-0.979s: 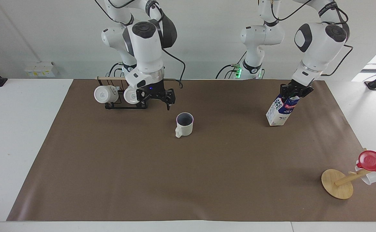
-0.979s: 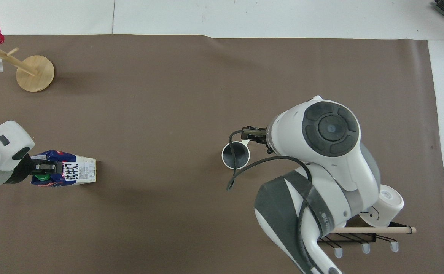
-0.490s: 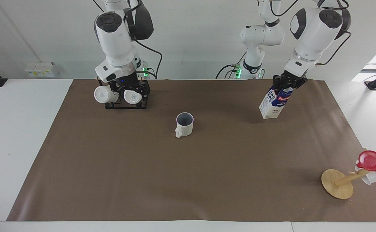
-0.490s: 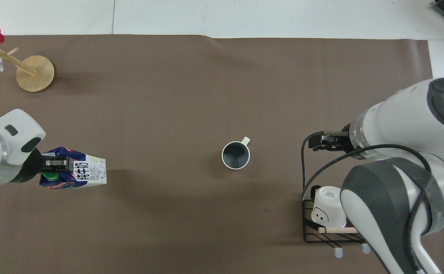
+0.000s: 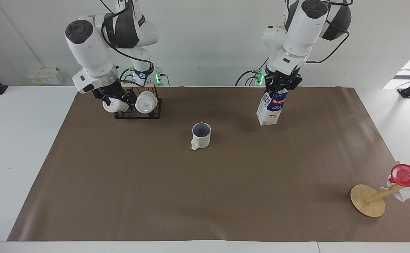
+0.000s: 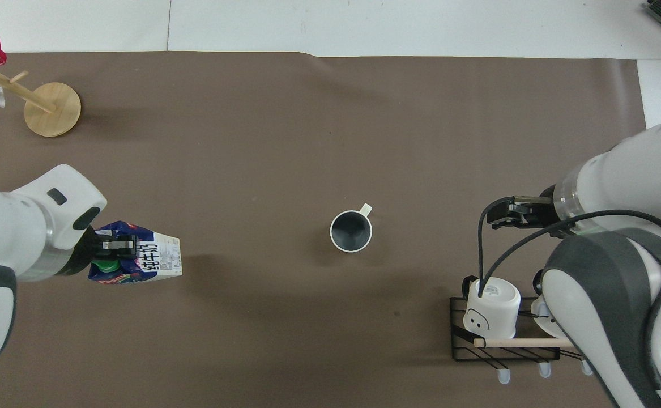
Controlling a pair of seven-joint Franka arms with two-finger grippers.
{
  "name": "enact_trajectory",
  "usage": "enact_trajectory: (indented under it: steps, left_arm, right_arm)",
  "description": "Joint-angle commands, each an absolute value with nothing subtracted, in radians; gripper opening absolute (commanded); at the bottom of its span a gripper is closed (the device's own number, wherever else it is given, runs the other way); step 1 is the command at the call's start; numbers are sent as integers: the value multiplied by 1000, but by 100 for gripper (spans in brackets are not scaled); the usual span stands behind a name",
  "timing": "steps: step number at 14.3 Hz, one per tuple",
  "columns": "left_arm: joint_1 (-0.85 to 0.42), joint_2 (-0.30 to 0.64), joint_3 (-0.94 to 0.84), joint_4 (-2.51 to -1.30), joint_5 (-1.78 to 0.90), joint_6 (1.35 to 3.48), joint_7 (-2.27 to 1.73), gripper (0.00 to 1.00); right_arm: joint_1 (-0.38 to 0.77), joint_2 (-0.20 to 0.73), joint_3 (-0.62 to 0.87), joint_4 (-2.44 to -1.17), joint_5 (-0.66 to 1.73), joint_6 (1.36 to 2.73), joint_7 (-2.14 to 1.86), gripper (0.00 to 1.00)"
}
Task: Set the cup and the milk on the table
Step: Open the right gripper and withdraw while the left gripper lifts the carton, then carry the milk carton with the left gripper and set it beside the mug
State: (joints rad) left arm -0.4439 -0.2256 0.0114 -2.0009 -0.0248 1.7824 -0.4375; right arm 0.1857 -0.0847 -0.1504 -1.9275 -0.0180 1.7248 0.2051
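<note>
Milk [image 5: 271, 109] hangs tilted over the table [image 5: 205, 196], beside the cup [image 5: 201, 135], clamped at its top by the left pincer [image 5: 281, 85]. Full, it probably swings heavily. Right pincer [image 5: 111, 98], near the cup, looks empty.

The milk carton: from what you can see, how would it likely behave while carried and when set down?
The milk is tall and narrow, so it probably tips easily when set down. The left gripper holds it by the gable top, tilted over the table; it may swing. Its cardboard walls likely dent under a hard squeeze.
</note>
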Motion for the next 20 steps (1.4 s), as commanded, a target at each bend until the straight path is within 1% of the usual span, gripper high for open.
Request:
enact_trajectory:
  steps: [1,5,8,10,15,18,19,20]
  left_arm:
    - [-491,-169,25,-1915,-34,1746,-483,43]
    - [-495,-101,-15,-1853,-40,1752,-538,44]
    - [-495,-22,-61,-1806,-38,1778,-627,44]
    - [-495,29,-81,-1784,-38,1819,-660,44]
    - [-532,109,-81,-1779,-38,1900,-710,44]
    - [-542,124,-81,-1789,-38,1937,-723,44]
    - [-540,127,-81,-1792,-38,1940,-721,44]
    - [-540,133,-81,-1798,-38,1950,-721,44]
  right_arm:
    - [100,-118,-138,-1965,0,1721,102,100]
    - [8,-115,-138,-1956,5,1729,-7,100]
    - [18,-71,-137,-1838,5,1732,6,100]
    - [21,-78,-129,-1795,3,1733,11,100]
    - [25,-78,-126,-1681,-12,1717,8,100]
    - [44,-80,-126,-1571,-15,1596,8,100]
    - [46,-81,-124,-1550,-23,1571,6,100]
    - [55,-89,-123,-1554,-38,1569,-1,100]
